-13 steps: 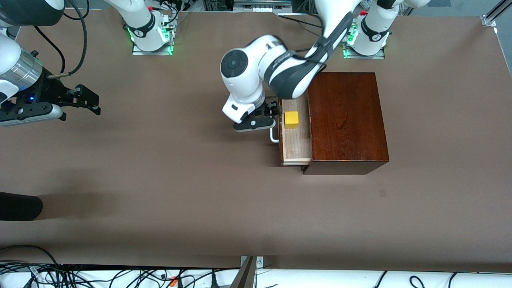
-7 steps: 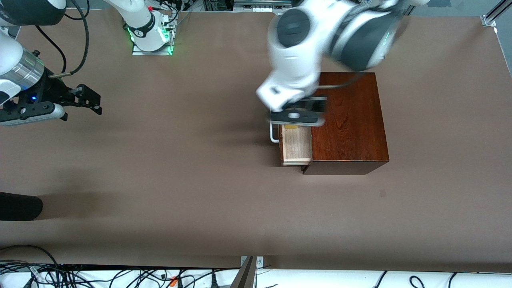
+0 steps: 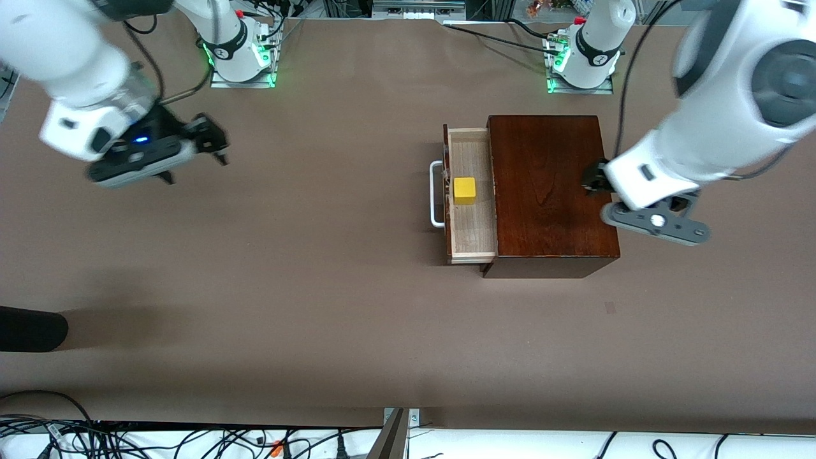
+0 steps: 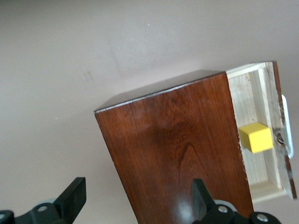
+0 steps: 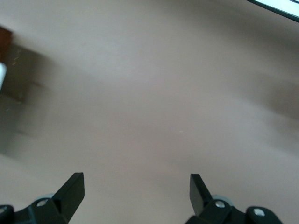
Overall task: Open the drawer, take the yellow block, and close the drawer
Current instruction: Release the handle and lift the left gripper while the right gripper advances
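Note:
The drawer stands pulled out of the dark wooden box toward the right arm's end, its white handle free. The yellow block sits on the drawer's pale floor. In the left wrist view the block lies in the drawer next to the box top. My left gripper hangs open and empty over the box's edge at the left arm's end. My right gripper is open and empty over bare table near the right arm's end.
Brown table surrounds the box. A dark object lies at the table's edge at the right arm's end. Cables run along the edge nearest the front camera. The arm bases stand along the opposite edge.
My left gripper has left the drawer handle, risen and swung across the box to its edge at the left arm's end. My right gripper has moved toward the table's middle. The drawer stays open.

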You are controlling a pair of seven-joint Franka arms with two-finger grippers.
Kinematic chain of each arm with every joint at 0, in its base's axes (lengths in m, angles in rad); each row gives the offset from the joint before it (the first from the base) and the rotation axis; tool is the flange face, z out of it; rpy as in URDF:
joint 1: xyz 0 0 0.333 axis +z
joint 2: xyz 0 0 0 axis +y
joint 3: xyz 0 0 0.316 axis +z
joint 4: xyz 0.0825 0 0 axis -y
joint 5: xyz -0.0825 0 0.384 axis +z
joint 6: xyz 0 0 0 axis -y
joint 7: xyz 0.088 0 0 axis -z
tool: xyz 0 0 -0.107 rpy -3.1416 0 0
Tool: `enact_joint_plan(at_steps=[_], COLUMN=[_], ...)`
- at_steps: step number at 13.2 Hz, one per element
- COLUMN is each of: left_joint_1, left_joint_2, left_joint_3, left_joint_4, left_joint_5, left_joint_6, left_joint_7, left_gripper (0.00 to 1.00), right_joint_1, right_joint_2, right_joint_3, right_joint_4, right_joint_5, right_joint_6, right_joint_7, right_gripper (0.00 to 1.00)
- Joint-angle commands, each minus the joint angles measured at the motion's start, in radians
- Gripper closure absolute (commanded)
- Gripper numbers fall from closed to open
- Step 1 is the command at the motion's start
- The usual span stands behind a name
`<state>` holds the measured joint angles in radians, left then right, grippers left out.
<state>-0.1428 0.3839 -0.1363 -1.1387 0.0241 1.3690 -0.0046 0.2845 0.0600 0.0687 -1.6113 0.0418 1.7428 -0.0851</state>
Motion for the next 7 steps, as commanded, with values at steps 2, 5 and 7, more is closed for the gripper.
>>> enact_joint_plan(at_steps=[2,5,7], left_joint_1=[0.057,0.058,0.071], left_joint_2=[-0.276,-0.398,-0.401], left_joint_3=[0.03,0.053,0.079], left_joint_4=[-0.4,-0.599,-0.612], left_joint_5=[-0.066,-0.053,-0.052], left_joint_6=[0.173,0.408,0.404], left_joint_7=[0.022,-0.064,-0.054], left_gripper=[0.0,0.0,0.0], right_joint_1=[0.106,0.241,0.33], right_joint_2=[0.099,0.211,0.352], right_joint_3=[0.12,0.122,0.12], right_joint_4=[0.027,0.053,0.173], right_joint_5=[-0.031,-0.071,-0.088], right_joint_6=[0.097,0.249,0.291], right_joint_7=[-0.002,-0.019,-0.126], right_gripper=[0.0,0.0,0.0])
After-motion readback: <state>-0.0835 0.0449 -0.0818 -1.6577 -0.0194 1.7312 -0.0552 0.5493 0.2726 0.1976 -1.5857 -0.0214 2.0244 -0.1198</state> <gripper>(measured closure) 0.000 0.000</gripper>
